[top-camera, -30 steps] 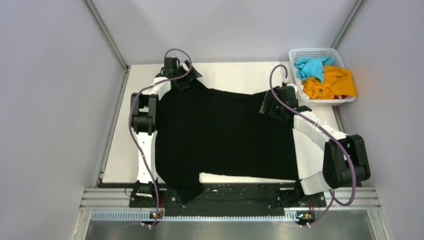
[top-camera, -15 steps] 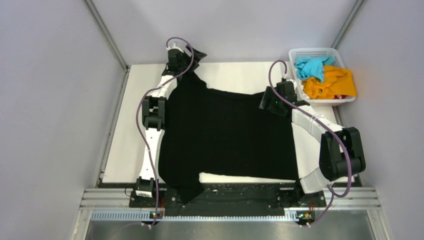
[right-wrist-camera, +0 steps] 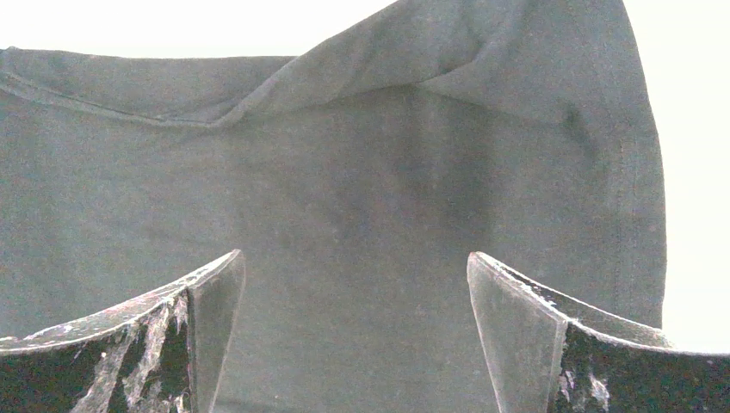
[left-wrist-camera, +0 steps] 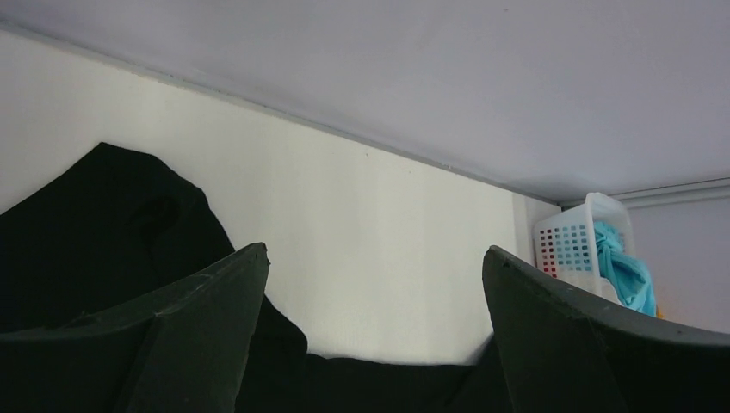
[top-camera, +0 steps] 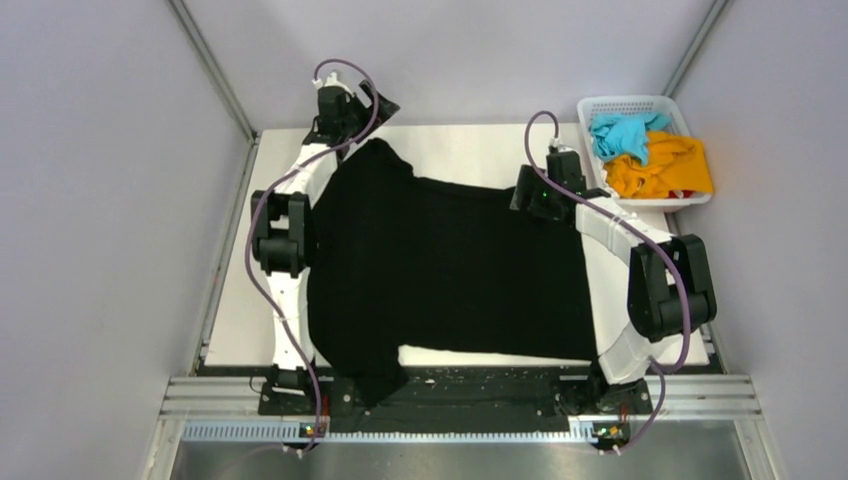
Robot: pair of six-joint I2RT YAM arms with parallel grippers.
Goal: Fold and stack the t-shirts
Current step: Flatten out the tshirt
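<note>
Your left gripper [left-wrist-camera: 374,258] drew rearward; it and the right gripper [right-wrist-camera: 355,258] gaped empty. The black t-shirt [top-camera: 450,270], likely limp, wanted corner pinches.

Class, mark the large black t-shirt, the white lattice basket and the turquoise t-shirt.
large black fabric t-shirt [top-camera: 450,270]: top view, chest.
white plastic lattice basket [top-camera: 625,100]: top view, far rim.
turquoise-blue crumpled t-shirt [top-camera: 625,135]: top view, bunched middle.

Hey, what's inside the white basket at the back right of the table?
The white basket holds a crumpled turquoise t-shirt and an orange-yellow t-shirt, bunched together. Anything lying beneath them, and the basket's floor, is covered.
</note>
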